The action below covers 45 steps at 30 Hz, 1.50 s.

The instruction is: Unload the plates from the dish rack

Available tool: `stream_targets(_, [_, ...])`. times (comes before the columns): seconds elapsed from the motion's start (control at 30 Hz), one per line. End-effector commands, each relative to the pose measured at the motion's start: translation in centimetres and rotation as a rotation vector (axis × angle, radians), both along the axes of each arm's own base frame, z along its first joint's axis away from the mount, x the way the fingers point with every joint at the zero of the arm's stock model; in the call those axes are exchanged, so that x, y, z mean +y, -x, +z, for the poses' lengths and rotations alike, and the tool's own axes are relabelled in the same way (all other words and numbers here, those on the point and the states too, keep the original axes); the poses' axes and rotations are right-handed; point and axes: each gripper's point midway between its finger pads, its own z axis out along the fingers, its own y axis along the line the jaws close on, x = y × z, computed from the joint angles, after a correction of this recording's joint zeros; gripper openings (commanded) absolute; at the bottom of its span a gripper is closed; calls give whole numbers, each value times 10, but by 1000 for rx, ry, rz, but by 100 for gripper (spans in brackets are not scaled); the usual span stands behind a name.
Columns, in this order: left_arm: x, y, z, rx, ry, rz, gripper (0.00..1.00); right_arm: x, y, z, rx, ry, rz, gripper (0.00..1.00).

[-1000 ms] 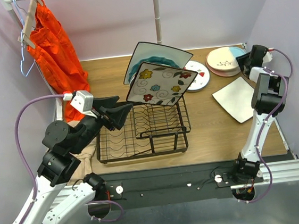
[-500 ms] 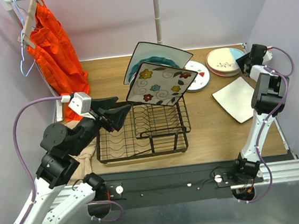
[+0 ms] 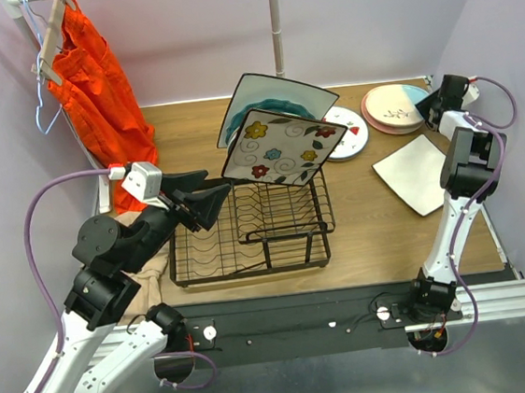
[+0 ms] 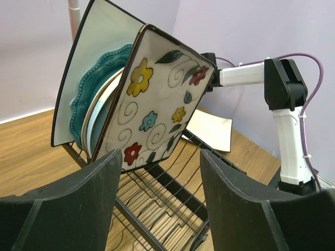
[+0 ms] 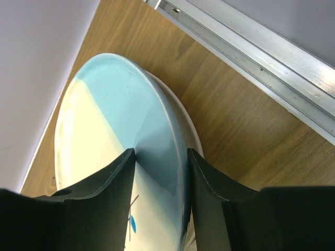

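Note:
The black wire dish rack (image 3: pixel 249 245) sits mid-table. Leaning in its upper tier are a square flower-print plate (image 3: pixel 281 146), a dark teal scalloped plate (image 3: pixel 278 104) and a large pale square plate (image 3: pixel 270 88); they also show in the left wrist view, the flower plate (image 4: pixel 157 99) in front. My left gripper (image 3: pixel 211 197) is open and empty at the rack's left end, short of the plates. My right gripper (image 3: pixel 441 103) is open at the back right, its jaws straddling the rim of a cream-and-blue round plate (image 5: pixel 104 125) that lies on a stack (image 3: pixel 392 106).
A round red-fruit plate (image 3: pixel 348 133) and a white square plate (image 3: pixel 415 173) lie flat on the wood right of the rack. An orange garment (image 3: pixel 97 92) hangs at the back left. A metal pole (image 3: pixel 275 21) stands behind the rack. Walls close both sides.
My left gripper has not moved. My right gripper has edged a little back over the round stack. The cream-and-blue plate has shifted slightly on its stack; the other plates have not moved.

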Motion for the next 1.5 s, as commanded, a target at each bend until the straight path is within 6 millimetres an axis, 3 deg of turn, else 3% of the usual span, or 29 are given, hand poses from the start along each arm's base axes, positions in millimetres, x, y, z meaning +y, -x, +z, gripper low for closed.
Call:
stream_targets(0.0, [0, -5, 0, -8, -5, 17, 70, -18, 3, -10, 60, 56, -34, 52])
stream_targets(0.27, [-1, -8, 1, -13, -6, 19, 70, -31, 10, -4, 108, 127, -66, 51])
stream_targets(1.0, [-4, -9, -1, -21, -9, 10, 70, -27, 9, -15, 165, 113, -22, 56])
stream_targets(1.1, [-3, -8, 0, -24, -7, 8, 70, -25, 7, -16, 161, 108, -12, 53])
stream_targets(1.23, [-4, -9, -3, -16, -11, 13, 70, -20, 2, -22, 153, 81, 5, 41])
stream_targets(1.47, [-5, -14, -7, -13, -23, 22, 70, -14, -7, -29, 141, 51, 31, 38])
